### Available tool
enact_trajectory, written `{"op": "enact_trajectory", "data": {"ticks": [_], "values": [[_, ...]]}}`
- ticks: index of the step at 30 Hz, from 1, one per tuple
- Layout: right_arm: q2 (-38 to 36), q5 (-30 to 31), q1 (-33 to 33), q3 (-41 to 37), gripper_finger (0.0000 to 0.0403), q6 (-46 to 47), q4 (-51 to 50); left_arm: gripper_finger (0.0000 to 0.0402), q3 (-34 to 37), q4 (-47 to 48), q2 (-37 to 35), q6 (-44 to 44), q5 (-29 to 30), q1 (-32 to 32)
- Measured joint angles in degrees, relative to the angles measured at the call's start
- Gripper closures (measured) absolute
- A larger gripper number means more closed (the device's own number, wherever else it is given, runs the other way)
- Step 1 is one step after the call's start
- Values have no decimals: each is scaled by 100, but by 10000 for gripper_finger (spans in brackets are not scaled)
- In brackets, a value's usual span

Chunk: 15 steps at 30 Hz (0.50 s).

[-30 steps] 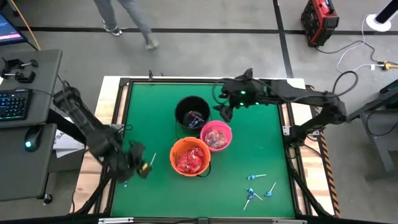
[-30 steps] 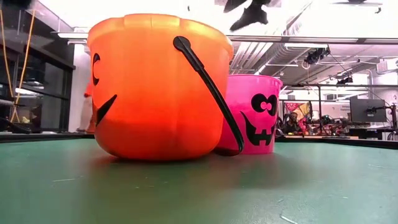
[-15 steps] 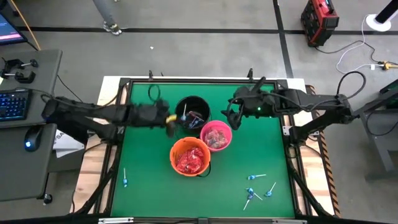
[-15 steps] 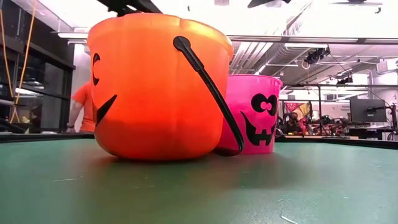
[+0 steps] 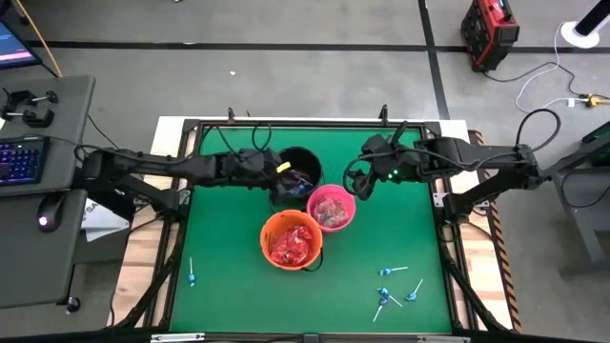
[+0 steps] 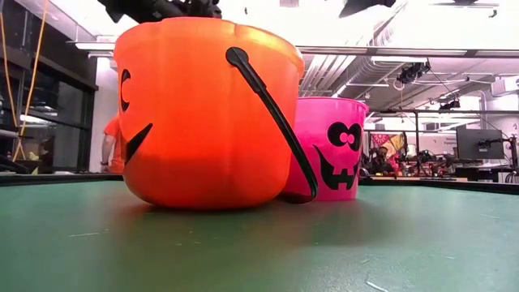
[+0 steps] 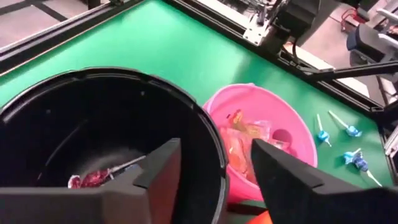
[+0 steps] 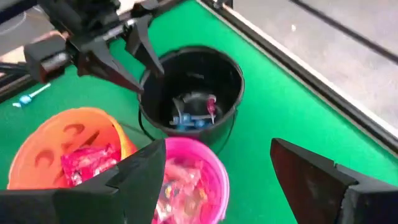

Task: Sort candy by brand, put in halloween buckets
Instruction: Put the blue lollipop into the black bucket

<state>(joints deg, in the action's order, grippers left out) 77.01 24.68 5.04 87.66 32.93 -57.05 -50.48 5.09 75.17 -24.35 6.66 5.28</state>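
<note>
The left gripper (image 5: 283, 171) is hovering over the black bucket (image 5: 295, 168), fingers about half open and holding nothing. The right gripper (image 5: 355, 179) is hanging just beside the pink bucket (image 5: 331, 207), wide and also empty. Lollipops (image 5: 393, 292) are lying loose on the table (image 5: 229, 267).

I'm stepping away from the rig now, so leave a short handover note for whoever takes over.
Left gripper: open, empty, over the black bucket.
Right gripper: open, empty, hovering beside the pink bucket.
Done: lollipops in the black bucket, red packets in the orange bucket, wrapped pieces in the pink bucket.
Left: one lollipop on the mat near the left edge, and a cluster of lollipops near the front right. These probably go in the black bucket.
</note>
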Motion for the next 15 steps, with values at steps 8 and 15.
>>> {"op": "enact_trajectory", "data": {"ticks": [8, 15], "values": [[-25, -864, 251, -330, 121, 1256, -1529, 163, -2, 331, -358, -576, -561, -3], [-59, -2827, 1456, -2030, 121, 2892, -849, 161, -2, 886, -1103, -951, -1046, -272]]}}
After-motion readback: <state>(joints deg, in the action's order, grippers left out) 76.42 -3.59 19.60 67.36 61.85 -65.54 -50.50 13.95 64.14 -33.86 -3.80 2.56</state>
